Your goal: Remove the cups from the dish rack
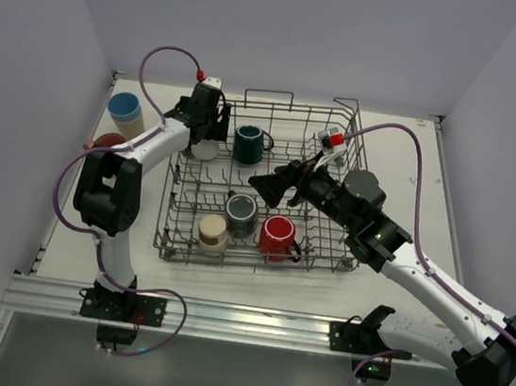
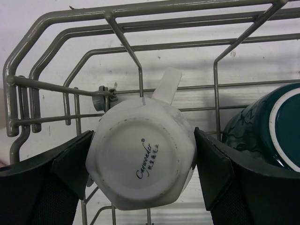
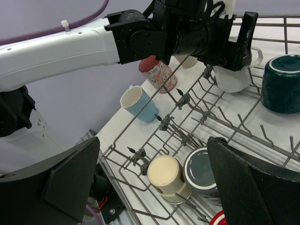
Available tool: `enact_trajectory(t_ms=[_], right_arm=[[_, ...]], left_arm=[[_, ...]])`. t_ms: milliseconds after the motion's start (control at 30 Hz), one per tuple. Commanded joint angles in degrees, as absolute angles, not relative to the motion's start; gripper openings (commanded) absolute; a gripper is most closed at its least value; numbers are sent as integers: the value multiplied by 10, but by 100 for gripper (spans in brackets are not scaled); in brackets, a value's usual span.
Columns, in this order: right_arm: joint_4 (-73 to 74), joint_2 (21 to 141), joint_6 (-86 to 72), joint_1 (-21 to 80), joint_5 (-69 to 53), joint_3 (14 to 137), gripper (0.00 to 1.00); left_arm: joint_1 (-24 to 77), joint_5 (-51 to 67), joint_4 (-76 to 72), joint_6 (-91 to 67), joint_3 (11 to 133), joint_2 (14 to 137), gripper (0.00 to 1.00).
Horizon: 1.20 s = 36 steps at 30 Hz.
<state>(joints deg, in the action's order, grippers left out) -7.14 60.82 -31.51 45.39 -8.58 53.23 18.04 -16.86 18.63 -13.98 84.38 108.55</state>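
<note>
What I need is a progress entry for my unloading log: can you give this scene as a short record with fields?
In dish rack: white mug, teal mug, dark grey cup, beige cup, red mug
Out on table, left of dish rack: light blue cup, pink cup
Left gripper: fingers either side of white mug; grip unclear
Right gripper: open, empty, above dish rack
</note>
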Motion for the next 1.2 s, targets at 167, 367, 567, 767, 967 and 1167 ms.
enact_trajectory(t_ms=[167,367,567,767,967,1167], right_arm=[[-86,619,-316,457,-87,548,99],[-104,641,-336,457,-120,551,99],[-137,673,-377,457,-170,567,99],[-196,701,-434,456,-168,564,98],[-247,700,-479,454,-121,551,91],[-286,709,-480,432,-153,557,72]], left_arm=[[171,-160,147,-141,837,1064,59],[171,-164,143,-139,846,1018,36],[171,-149,134,-141,839,959,28],[171,-125,127,-160,826,904,24],[171,-29,99,-227,789,807,22],[171,104,26,-365,708,699,22]])
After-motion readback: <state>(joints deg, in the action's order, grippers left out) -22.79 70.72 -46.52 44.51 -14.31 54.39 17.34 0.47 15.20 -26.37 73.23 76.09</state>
